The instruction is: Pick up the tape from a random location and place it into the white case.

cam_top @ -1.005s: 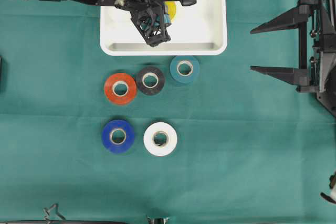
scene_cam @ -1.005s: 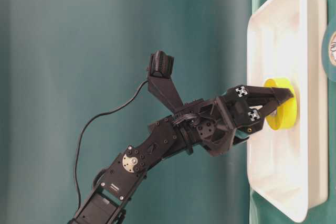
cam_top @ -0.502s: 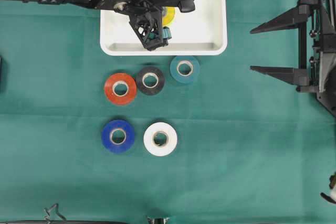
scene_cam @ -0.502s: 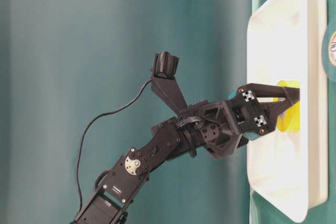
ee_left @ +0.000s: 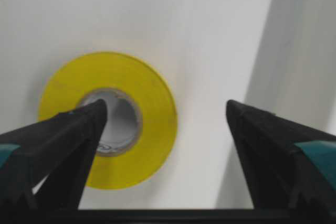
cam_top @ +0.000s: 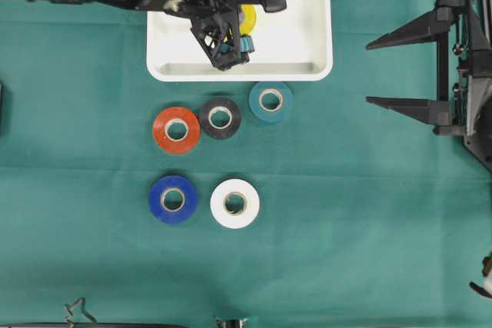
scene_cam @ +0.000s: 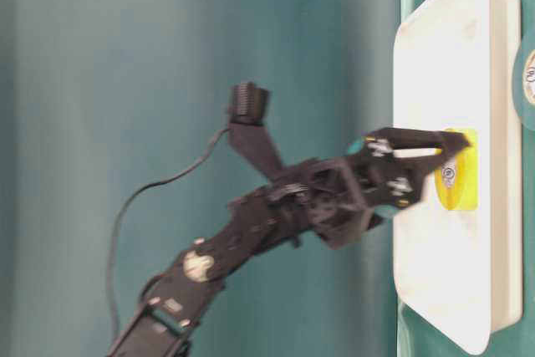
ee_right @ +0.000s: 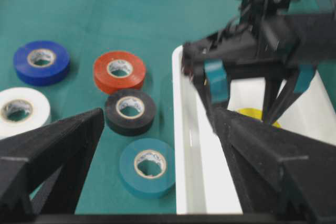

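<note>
Left gripper [ee_left: 163, 145] spread wide above the tape [ee_left: 107, 119], gripping nothing; one black finger [ee_left: 58, 145] overlapping the core hole in the wrist view, the other well to the side. Right gripper [ee_right: 157, 182] also spread wide and empty, parked at the right edge of the overhead view, well apart from everything.

Tape [cam_top: 247, 18]: yellow roll, lying flat on the floor of the case [cam_top: 307, 44], partly hidden under the left arm in the overhead view.

Possible trouble from here:
- Finger close to the core hole, so a lift not straight upward could catch the inner rim and drag or tip the roll.
- Blurred arm in the table-level view, suggesting motion; a fast sideways pull could knock the case wall and shift the case.
- Teal roll [cam_top: 270, 101] just beside the near rim; a low sweep outward could bump it.

Orientation: no real long axis, round shape; core axis standing upright, hole facing up toward the wrist camera, flat face on the case floor.
</note>
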Controlling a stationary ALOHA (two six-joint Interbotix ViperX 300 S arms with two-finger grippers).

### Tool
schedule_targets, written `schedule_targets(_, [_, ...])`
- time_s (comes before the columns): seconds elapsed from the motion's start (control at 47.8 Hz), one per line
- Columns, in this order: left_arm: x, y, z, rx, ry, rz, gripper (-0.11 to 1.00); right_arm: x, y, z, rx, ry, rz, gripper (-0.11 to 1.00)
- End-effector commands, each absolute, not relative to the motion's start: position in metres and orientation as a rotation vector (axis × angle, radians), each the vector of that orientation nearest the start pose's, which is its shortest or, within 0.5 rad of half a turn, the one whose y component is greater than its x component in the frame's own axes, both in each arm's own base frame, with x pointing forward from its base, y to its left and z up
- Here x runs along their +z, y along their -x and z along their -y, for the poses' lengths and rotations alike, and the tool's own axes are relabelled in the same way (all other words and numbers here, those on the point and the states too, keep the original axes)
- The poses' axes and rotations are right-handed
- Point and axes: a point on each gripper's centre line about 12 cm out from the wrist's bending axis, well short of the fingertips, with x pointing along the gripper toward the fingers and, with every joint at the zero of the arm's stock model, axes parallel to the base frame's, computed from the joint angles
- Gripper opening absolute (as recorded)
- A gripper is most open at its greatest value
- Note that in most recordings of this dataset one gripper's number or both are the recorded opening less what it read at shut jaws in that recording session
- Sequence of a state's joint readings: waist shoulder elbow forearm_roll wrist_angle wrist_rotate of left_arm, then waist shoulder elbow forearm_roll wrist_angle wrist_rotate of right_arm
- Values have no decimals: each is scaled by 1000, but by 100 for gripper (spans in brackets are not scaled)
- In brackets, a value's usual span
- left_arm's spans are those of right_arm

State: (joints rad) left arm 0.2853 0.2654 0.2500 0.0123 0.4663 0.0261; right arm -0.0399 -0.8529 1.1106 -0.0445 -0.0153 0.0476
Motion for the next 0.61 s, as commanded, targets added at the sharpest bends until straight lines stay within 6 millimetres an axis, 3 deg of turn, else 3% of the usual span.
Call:
schedule_targets(0.0, [207, -444, -128, 251, 86, -859, 99, 275, -221, 9, -42, -3, -221, 91])
schedule_targets(0.293, [275, -424, -119, 251, 73, -783, 99, 279, -222, 10, -43, -3, -221, 91])
schedule_targets(0.586, [280, -418, -117, 250, 75, -789, 99, 279, -222, 10, -42, -2, -219, 91])
